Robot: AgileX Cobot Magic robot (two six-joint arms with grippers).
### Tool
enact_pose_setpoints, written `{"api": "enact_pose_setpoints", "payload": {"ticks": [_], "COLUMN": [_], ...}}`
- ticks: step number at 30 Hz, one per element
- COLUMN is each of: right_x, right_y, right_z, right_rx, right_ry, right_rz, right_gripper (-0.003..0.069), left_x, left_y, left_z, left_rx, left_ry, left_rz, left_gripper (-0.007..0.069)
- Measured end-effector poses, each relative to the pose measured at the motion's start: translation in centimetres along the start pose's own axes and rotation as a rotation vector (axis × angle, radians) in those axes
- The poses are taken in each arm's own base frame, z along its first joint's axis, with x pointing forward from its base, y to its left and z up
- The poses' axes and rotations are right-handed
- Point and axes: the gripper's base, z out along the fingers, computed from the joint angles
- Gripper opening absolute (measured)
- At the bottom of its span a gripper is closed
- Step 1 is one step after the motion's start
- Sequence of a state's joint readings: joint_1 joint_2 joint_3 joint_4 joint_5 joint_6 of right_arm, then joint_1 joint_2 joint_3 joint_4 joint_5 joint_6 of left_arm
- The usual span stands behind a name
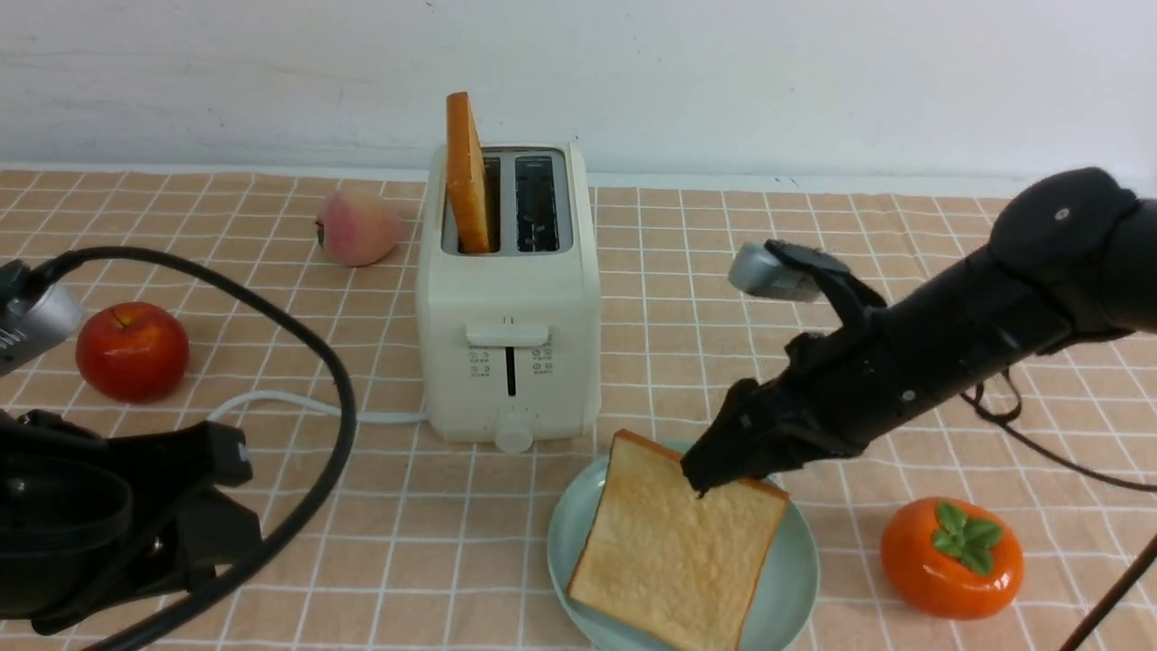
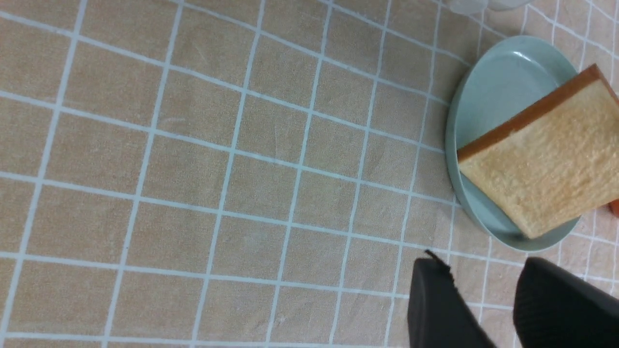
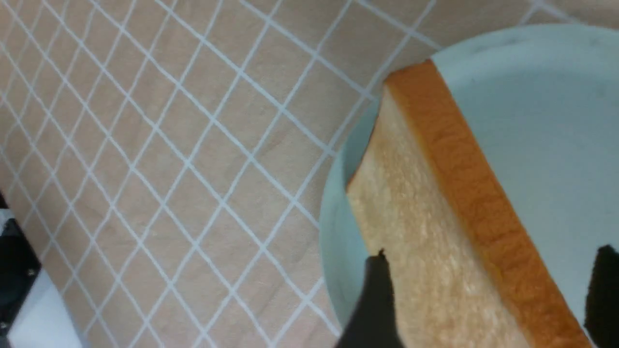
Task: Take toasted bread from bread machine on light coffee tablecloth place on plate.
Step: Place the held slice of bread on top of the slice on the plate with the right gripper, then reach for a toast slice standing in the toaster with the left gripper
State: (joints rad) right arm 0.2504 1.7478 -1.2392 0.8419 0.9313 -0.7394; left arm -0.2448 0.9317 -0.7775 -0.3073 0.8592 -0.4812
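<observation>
In the lower center of the front view, one toast slice [image 1: 678,542] leans on the plate [image 1: 578,506], beneath the right end effector [image 1: 705,466], its fingers spread apart. Another slice [image 1: 467,181] stands in the toaster [image 1: 511,289], upper center.

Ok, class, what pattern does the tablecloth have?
A grid of thin white lines on tan, clearest in the left wrist view.

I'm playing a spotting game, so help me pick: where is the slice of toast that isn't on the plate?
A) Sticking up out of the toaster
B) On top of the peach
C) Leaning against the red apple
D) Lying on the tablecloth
A, because the slice of toast stands upright, poking out of one slot of the white toaster.
</observation>
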Motion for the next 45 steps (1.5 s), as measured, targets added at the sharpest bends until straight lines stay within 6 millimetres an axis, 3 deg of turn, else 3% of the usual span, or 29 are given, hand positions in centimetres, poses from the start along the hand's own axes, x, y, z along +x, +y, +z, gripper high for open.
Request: {"api": "enact_pose_setpoints", "payload": {"ticks": [3, 4, 5, 7, 10, 15, 22, 24, 27, 30, 34, 40, 45], "right_x": [-1.7, -1.8, -2.6, -3.2, -3.9, -4.2, -4.3, -4.0, -3.6, -3.5, -2.9, -2.3, -2.1], "right_y": [-0.1, -0.1, 0.4, 1.2, 3.1, 6.1, 7.2, 7.2, 7.3, 7.7, 9.2, 10.6, 11.4], "right_z": [-3.8, -4.0, -5.7, -7.2, -9.5, -11.8, -12.4, -12.4, -12.9, -13.9, -14.6, -13.6, -12.9], "right_rx": [0.099, 0.102, 0.137, 0.156, 0.141, 0.03, -0.027, -0.021, 0.029, 0.109, 0.216, 0.311, 0.351], "right_ry": [-0.039, -0.04, -0.065, -0.09, -0.144, -0.238, -0.279, -0.248, -0.234, -0.264, -0.264, -0.195, -0.174], "right_rz": [-0.025, -0.025, -0.043, -0.067, -0.1, -0.161, -0.254, -0.269, -0.241, -0.204, -0.207, -0.196, -0.167], "right_gripper": [0.0666, 0.0668, 0.0676, 0.0673, 0.064, 0.0514, 0.0349, 0.0276, 0.0242, 0.0251, 0.03, 0.0386, 0.0463], "left_x": [-0.1, -0.1, -0.1, -0.1, -0.2, -0.6, -1.2, -2.0, -3.0, -4.4, -6.2, -8.3, -10.5], "left_y": [-0.1, -0.1, -0.2, -0.3, -0.9, -1.7, -2.4, -3.4, -4.3, -4.7, -4.8, -5.2, -5.6], "left_z": [0.0, 0.0, 0.0, 0.0, 0.0, -0.2, -0.8, -2.4, -4.2, -5.1, -4.7, -3.7, -2.1], "left_rx": [0.006, 0.008, 0.018, 0.038, 0.097, 0.186, 0.216, 0.212, 0.17, 0.089, -0.033, -0.105, -0.184], "left_ry": [-0.006, -0.007, -0.01, -0.008, -0.022, -0.069, -0.127, -0.161, -0.195, -0.219, -0.231, -0.254, -0.287], "left_rz": [-0.002, -0.003, -0.01, -0.025, -0.027, 0.06, 0.224, 0.305, 0.372, 0.369, 0.34, 0.283, 0.267], "left_gripper": [0.0239, 0.0239, 0.0239, 0.0239, 0.0239, 0.0239, 0.0239, 0.0239, 0.0239, 0.0239, 0.0239, 0.0241, 0.0306]}}
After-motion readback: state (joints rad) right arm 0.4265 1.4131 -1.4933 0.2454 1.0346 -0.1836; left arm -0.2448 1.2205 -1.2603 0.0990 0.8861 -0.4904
